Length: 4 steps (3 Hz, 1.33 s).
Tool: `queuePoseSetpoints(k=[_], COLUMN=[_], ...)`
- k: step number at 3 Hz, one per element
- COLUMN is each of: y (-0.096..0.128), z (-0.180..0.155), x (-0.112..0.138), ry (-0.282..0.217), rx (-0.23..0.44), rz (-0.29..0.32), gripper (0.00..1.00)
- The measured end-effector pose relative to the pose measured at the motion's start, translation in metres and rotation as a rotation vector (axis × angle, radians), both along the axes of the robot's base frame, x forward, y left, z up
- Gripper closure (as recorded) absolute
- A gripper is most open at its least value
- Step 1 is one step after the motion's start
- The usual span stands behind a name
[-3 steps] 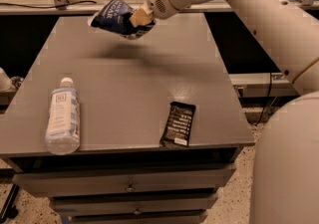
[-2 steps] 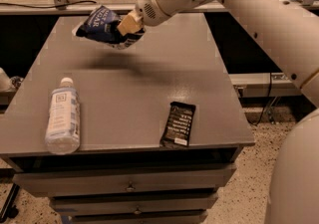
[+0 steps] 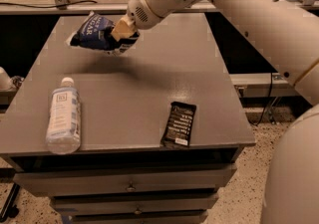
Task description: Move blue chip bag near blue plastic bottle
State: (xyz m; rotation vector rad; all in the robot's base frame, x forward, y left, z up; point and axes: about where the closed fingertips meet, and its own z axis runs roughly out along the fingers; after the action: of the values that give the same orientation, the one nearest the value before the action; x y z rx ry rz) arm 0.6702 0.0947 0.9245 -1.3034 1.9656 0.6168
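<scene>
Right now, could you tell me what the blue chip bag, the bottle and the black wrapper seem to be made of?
The blue chip bag, held over the table by the gripper: likely thin foil or plastic film, crumpled and glossy. The blue plastic bottle: clear plastic, see-through, pale label. The black wrapper: probably plastic film, flat and printed.

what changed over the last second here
The gripper, shut on the blue chip bag, has carried it left and a little lower above the table, toward the side where the blue plastic bottle lies. The bag is still held in the air; nothing was let go. The bottle and the black wrapper lie where they were.
</scene>
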Motion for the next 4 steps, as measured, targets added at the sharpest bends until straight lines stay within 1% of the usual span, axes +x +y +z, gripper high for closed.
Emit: queuePoseSetpoints(k=[1,2,3,4], y=[0.015,0.026,0.035,0.042], z=[-0.012,-0.035,-0.057,-0.068], x=[-0.023,-0.052,-0.072,-0.081], ry=[0.017,0.052,0.09,0.114], rx=[-0.066,-0.121,-0.155,-0.178], rz=[0.015,0.013,-0.007,-0.026], gripper=[1.0,1.0,1.0,0.84])
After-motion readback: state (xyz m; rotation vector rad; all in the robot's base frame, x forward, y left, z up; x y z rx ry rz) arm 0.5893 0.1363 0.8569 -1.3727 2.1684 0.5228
